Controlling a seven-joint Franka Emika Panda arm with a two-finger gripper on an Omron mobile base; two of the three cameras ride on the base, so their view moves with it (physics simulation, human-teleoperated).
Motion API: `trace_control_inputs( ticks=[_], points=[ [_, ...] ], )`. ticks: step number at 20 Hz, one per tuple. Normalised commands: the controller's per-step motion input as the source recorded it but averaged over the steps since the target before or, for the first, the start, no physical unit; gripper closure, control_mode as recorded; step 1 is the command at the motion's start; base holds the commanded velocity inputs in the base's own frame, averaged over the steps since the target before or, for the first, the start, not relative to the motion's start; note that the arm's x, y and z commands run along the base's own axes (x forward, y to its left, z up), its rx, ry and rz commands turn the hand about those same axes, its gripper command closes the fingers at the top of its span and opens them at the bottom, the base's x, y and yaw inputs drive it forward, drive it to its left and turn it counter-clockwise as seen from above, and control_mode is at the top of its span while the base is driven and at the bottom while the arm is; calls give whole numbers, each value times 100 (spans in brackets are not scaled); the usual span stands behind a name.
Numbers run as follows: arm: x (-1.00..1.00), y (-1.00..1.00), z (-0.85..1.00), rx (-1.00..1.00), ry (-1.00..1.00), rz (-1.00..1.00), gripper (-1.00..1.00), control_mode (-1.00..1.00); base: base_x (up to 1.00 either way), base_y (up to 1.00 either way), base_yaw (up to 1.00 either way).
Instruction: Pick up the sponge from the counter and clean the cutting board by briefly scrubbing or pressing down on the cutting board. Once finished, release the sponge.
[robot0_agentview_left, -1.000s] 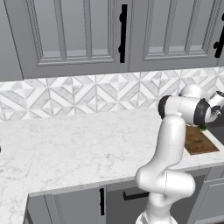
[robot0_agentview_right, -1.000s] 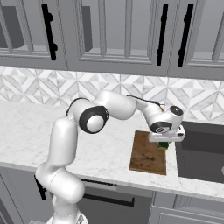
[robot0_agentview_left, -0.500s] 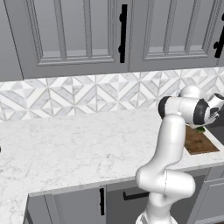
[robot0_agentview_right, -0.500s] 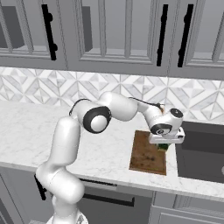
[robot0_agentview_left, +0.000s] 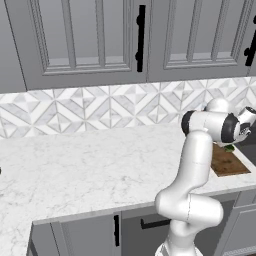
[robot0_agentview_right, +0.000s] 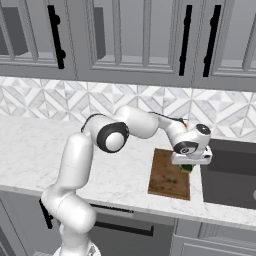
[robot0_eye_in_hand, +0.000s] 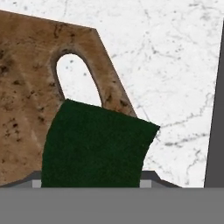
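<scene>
gripper (robot0_agentview_right: 187, 167) clamping sponge (robot0_eye_in_hand: 94, 146) | hovering over cutting board (robot0_agentview_right: 169, 174) at its sink-side edge, near handle hole | advice: lowering straight down, pressing flat, avoiding hole

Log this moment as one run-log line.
phase: scrub approach | pincer: shut on sponge | sponge: over cutting board handle-hole end, contact unclear | release: pending

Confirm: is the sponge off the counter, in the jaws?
Yes. The sponge sits between the jaws of the gripper, above the cutting board near its handle hole.
</scene>
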Motion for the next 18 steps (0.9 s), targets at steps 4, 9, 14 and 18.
trace_control_inputs(
  ticks=[4, 9, 14, 18],
  points=[
    [-26, 0, -5, 0, 0, 0, 100, -100, 0, 0, 0],
    [-39, 0, -1, 0, -1, 0, 100, -100, 0, 0, 0],
    [-44, 0, -5, 0, -2, 0, 100, -100, 0, 0, 0],
    [-45, 0, -10, 0, 0, 0, 100, -100, 0, 0, 0]
  ],
)
